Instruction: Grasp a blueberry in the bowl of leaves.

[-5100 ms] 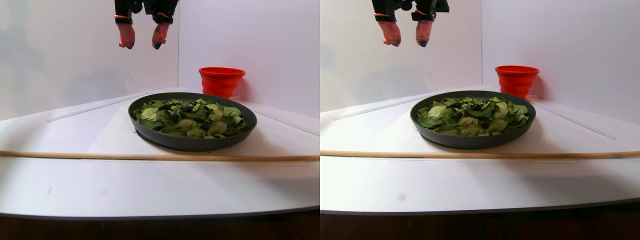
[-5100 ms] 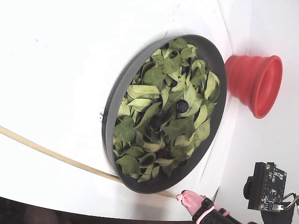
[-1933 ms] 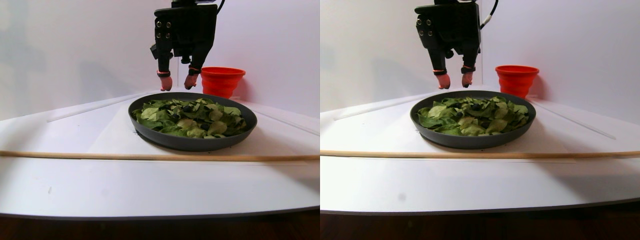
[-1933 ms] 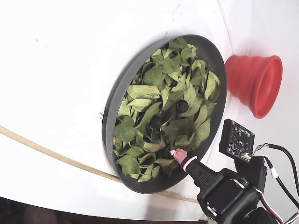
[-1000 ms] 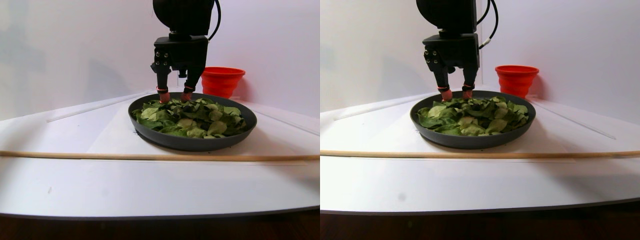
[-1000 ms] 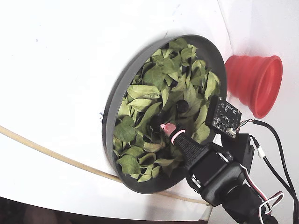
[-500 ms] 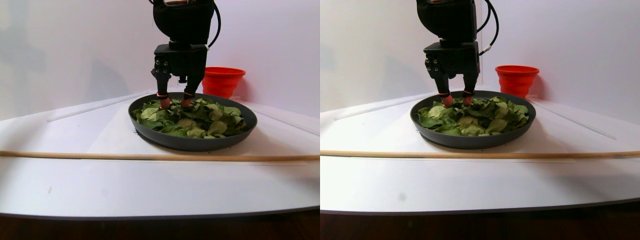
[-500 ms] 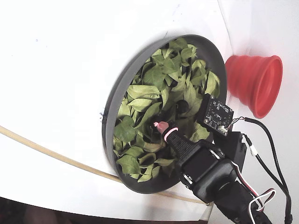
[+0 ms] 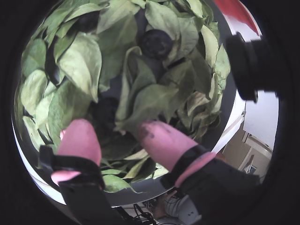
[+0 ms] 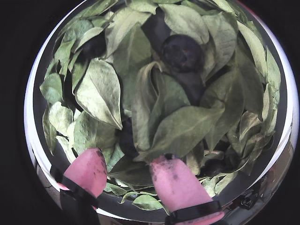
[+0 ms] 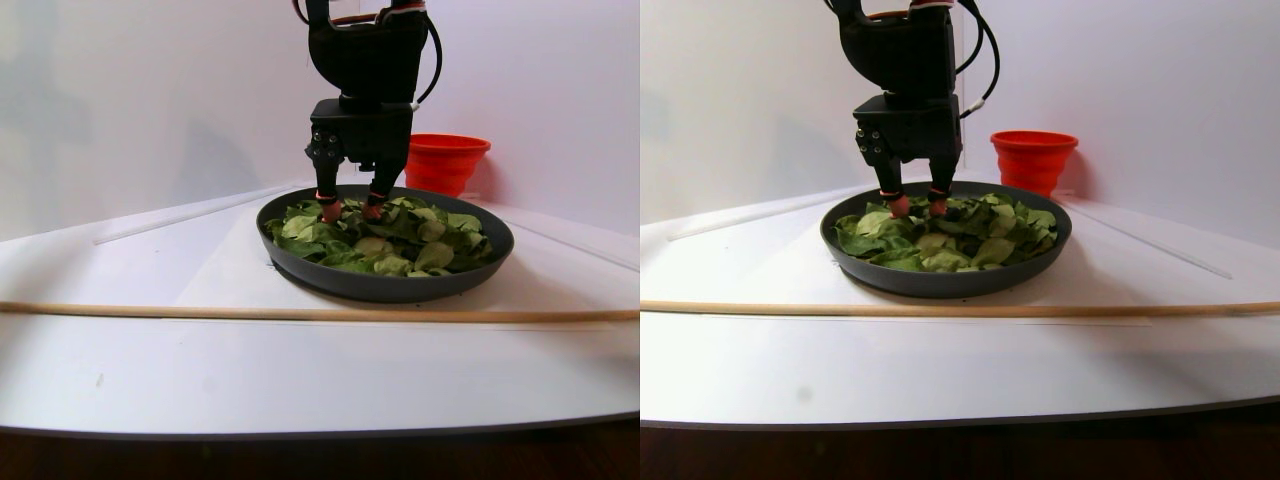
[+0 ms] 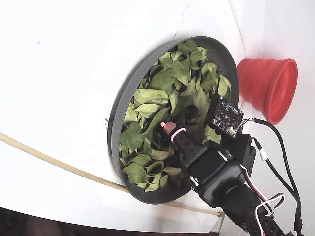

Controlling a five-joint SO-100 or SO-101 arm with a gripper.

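Since half a second ago the gripper (image 11: pixel 347 211) has sunk a little lower into the bowl and, in the fixed view, its visible pink fingertip (image 12: pixel 168 127) has shifted slightly toward the upper left; bowl, cup and stick lie unchanged. A blueberry (image 10: pixel 182 52) sits exposed among the leaves (image 10: pixel 140 108) near the top of both wrist views, well ahead of the fingertips. A second dark round shape (image 10: pixel 125 138), largely covered by a curled leaf, lies between and just ahead of the two pink fingers (image 10: pixel 174 187); whether it is a berry cannot be told for certain. The jaws stand apart with nothing clasped between them, their tips at the surface of the leaves. The leaves fill the dark-grey bowl (image 11: pixel 385 288) as one loose heap. In the stereo pair view the gripper stands upright over the far left part of the bowl. A red ribbed cup (image 11: pixel 443 160) stands just behind the bowl. A thin wooden stick (image 11: pixel 200 312) lies across the white table (image 11: pixel 300 380) in front of it.
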